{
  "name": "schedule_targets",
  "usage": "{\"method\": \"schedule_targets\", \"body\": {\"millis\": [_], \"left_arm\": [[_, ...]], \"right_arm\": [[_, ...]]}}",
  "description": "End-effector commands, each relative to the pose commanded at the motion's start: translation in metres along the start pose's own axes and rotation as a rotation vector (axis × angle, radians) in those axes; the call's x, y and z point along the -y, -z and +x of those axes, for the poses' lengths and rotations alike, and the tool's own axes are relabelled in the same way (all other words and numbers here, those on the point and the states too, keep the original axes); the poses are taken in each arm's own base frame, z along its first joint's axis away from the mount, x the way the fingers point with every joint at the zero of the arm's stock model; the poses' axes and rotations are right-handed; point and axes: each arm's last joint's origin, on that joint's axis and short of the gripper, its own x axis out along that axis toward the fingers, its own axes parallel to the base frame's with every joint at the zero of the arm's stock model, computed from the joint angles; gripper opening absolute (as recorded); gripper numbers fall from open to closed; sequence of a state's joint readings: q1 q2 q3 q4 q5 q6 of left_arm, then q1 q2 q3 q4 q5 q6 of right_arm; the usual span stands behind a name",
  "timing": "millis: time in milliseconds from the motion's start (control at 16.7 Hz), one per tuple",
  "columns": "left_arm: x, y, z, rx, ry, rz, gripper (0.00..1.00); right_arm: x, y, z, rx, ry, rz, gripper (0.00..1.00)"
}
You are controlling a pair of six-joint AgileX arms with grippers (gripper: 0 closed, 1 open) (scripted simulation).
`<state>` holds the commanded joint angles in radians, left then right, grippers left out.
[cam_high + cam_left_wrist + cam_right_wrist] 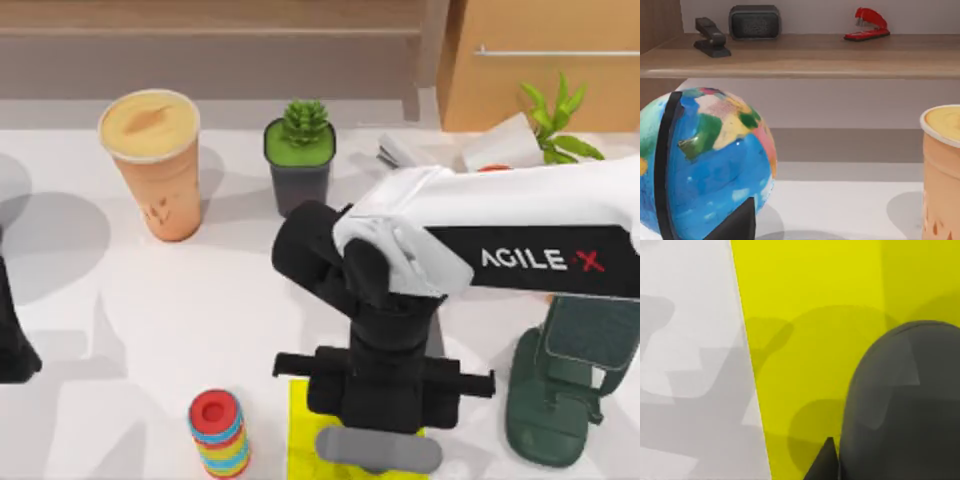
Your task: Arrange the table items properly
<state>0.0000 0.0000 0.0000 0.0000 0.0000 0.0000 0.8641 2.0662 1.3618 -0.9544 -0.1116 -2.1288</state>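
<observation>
Succulent: I see it back-centre on the counter.
Can: front, just left of yellow mat.
Globe: near my left wrist camera.

You have open white table across the left half, between the tall tan foamy-topped drink cup at the back and the small red-topped striped can at the front edge. The green succulent in a black pot stands just right of the cup. My right arm spans the middle, above the yellow mat and the dark grey mouse. A dark green stand blocks the front right.
</observation>
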Motion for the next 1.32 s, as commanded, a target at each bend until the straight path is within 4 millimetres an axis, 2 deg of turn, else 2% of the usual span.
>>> {"method": "schedule_targets", "body": {"millis": [180, 420, 660, 1320], "left_arm": [[0.0, 0.0, 0.0, 0.0, 0.0, 0.0, 1.0], [0.0, 0.0, 0.0, 0.0, 0.0, 0.0, 1.0], [0.0, 0.0, 0.0, 0.0, 0.0, 0.0, 1.0], [0.0, 0.0, 0.0, 0.0, 0.0, 0.0, 1.0]], "right_arm": [[0.002, -0.009, 0.001, -0.009, -0.007, -0.03, 0.0], [0.016, -0.031, -0.01, -0.123, 0.002, -0.128, 0.0], [0.017, -0.032, -0.01, -0.129, 0.004, -0.133, 0.0], [0.017, -0.032, -0.01, -0.129, 0.004, -0.133, 0.83]]}}
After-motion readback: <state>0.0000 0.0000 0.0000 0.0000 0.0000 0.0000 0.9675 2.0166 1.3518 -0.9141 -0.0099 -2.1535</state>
